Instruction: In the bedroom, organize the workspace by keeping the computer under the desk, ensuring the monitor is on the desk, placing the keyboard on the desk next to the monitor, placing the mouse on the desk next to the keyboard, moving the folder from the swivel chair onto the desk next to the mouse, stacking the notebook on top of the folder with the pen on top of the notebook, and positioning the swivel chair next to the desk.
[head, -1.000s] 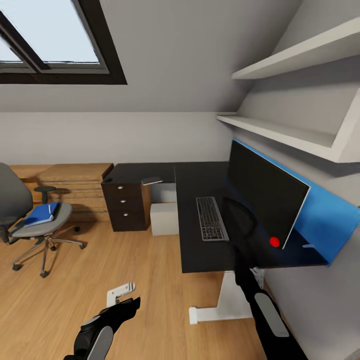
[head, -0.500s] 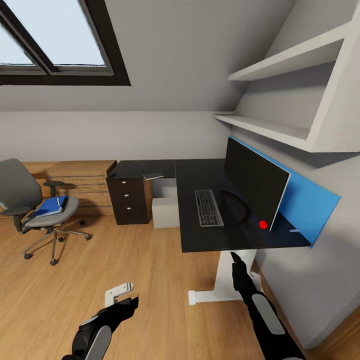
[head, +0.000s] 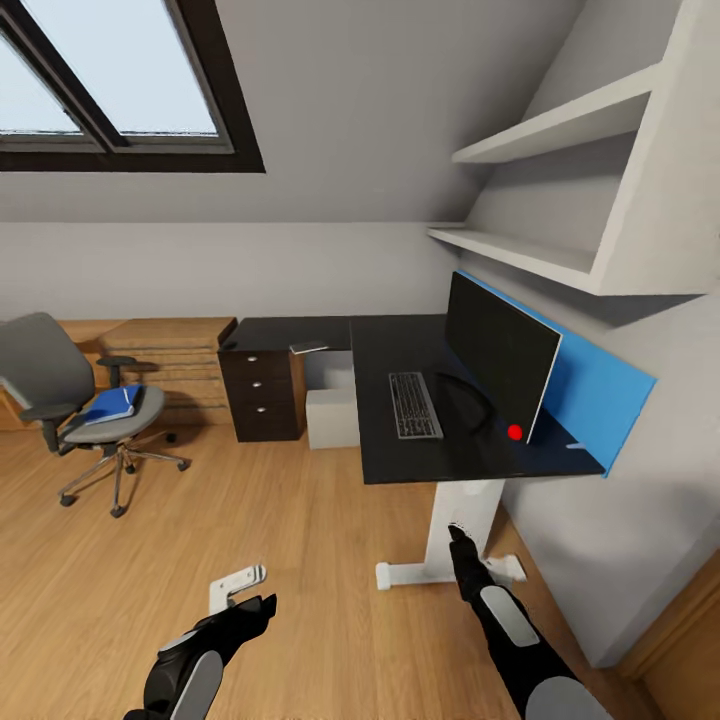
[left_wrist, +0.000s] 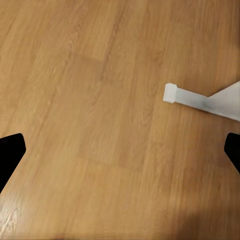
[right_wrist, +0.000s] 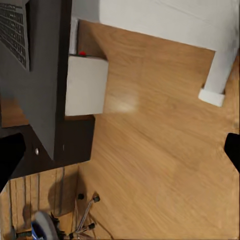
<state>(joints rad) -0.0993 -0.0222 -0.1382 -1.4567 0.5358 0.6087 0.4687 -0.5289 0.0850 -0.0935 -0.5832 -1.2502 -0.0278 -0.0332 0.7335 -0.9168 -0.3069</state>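
Standing back from the desk (head: 400, 460), the robot faces a workspace partly in order; the monitor (head: 500, 355) stands upright on the black top toward the right, against the blue back panel (head: 590, 395); the keyboard (head: 414, 405) lies flat just left of it, beside the monitor's stand; the computer (head: 332, 418) sits on the floor under the far run of the desk, just right of the black drawer unit (head: 262, 393). No mouse can be made out on the desk.

The swivel chair (head: 70, 400) stands well apart at the far left — the blue folder (head: 108, 405) rests on its seat, with something pale and slim on top that is too small to name. A small pale object lies on the far desk near the drawer unit; it may be the notebook, though that cannot be confirmed.

The left gripper (head: 262, 600) hangs low over bare floor, and the right gripper (head: 455, 530) points toward the white pedestal leg (head: 455, 535); in both wrist views the fingertips sit wide apart at the frame edges, so both are released and carry nothing.

Judgement: monitor, keyboard and computer appear settled; the step in hand looks like the folder transfer. The next move calls for turning left and driving to the chair, then a flat, low grasp at the folder's edge — taking care not to roll the chair away.
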